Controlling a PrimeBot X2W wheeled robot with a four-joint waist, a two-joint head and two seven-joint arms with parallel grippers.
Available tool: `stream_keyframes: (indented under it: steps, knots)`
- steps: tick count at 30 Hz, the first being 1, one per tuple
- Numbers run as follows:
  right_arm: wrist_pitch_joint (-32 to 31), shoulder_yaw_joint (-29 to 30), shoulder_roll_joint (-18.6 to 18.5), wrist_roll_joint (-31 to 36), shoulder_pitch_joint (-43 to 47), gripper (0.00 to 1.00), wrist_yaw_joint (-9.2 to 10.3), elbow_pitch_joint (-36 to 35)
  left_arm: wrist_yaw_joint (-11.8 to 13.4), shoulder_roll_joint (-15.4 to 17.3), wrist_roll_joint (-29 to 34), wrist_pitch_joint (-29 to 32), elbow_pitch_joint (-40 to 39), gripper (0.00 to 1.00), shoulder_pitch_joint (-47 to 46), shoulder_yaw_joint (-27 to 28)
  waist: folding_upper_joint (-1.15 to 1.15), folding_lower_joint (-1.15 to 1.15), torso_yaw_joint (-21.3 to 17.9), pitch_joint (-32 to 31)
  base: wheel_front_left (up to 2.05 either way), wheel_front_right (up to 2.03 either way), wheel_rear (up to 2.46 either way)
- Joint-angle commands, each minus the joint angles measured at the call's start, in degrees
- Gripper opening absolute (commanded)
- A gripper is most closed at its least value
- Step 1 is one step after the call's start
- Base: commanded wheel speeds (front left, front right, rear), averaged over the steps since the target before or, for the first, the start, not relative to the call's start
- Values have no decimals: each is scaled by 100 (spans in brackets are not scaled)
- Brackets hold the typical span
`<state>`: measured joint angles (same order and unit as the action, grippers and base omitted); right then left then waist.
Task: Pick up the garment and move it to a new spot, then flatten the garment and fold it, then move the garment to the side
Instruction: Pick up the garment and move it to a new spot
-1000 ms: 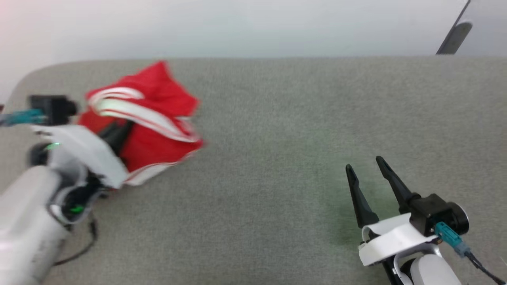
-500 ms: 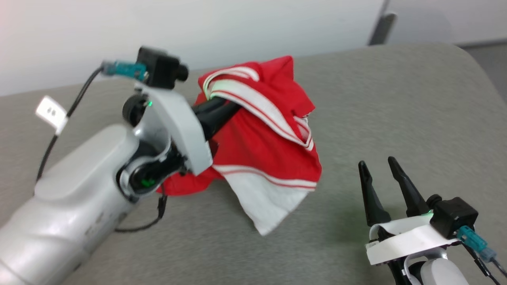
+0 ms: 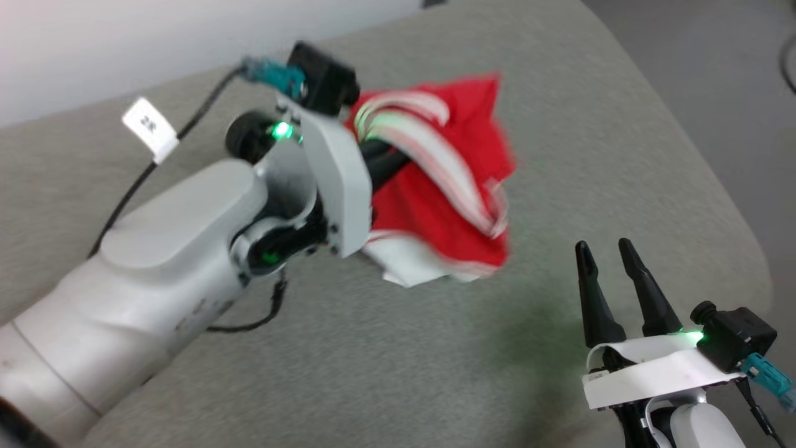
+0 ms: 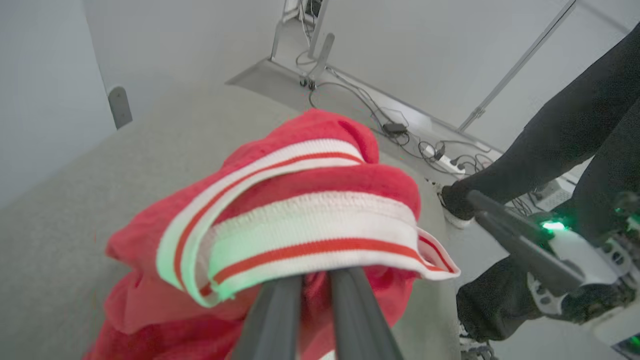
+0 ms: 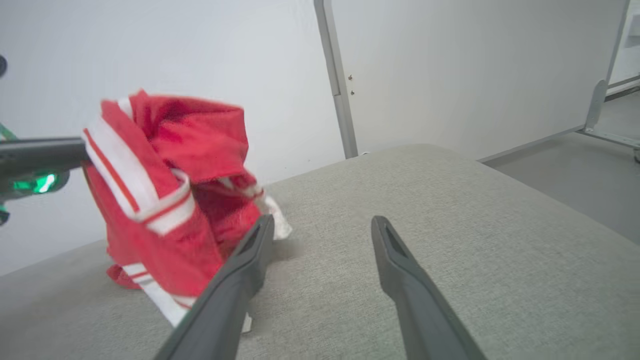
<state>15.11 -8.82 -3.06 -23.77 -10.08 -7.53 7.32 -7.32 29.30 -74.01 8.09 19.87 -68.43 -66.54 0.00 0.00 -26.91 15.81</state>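
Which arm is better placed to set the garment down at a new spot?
Left: the left gripper is shut on the garment by its striped band; the right gripper stands open, empty, over the table.

Head view looks down from above onto the grey table (image 3: 435, 361), mid range. Left wrist view sits right against the red garment (image 4: 300, 220), facing past the table edge to a person's legs (image 4: 550, 145). Right wrist view rides low over the table, facing the wall (image 5: 200, 50); all three share garment and table.
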Motion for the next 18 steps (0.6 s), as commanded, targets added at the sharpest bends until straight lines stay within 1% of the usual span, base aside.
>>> stream_keyframes:
  steps: [1, 3, 7, 8, 9, 11, 15, 18]
  knots:
    - [6, 7, 24, -81, 14, 100, 8, -56, -18, 187, -57, 121, 93, 0, 54, -254, 0, 0, -613, 525, 0, 0, 0]
    - [6, 35, 29, -120, 36, 100, 8, -82, -18, 387, 15, 352, 94, 0, 75, -476, 0, 0, -621, 565, 0, 0, 0]
    - [6, 93, 23, -191, 56, 100, 8, -113, -18, 825, -19, 841, 71, 0, 168, -635, 0, 0, -626, 608, 0, 0, 0]
    - [6, 93, 23, -191, 56, 100, 8, -113, -18, 825, -19, 841, 71, 0, 168, -635, 0, 0, -626, 608, 0, 0, 0]
    - [6, 94, 24, -208, 65, 100, 8, -109, -18, 936, 47, 957, 91, 0, 182, -649, 0, 0, -627, 610, 0, 0, 0]
    - [6, 56, 24, -222, 72, 100, 8, -83, -18, 1137, 381, 1181, 111, 0, 212, -679, 0, 0, -630, 618, 0, 0, 0]
    - [6, -53, 22, -262, -14, 100, 8, -79, -18, 1276, 885, 1592, 109, 0, 483, -703, 0, 0, -638, 677, 0, 0, 0]
    - [6, -99, 23, -312, -107, 100, 8, -118, -12, 1271, 1174, 1835, 143, 0, 645, -740, 0, 0, -649, 775, 0, 0, 0]
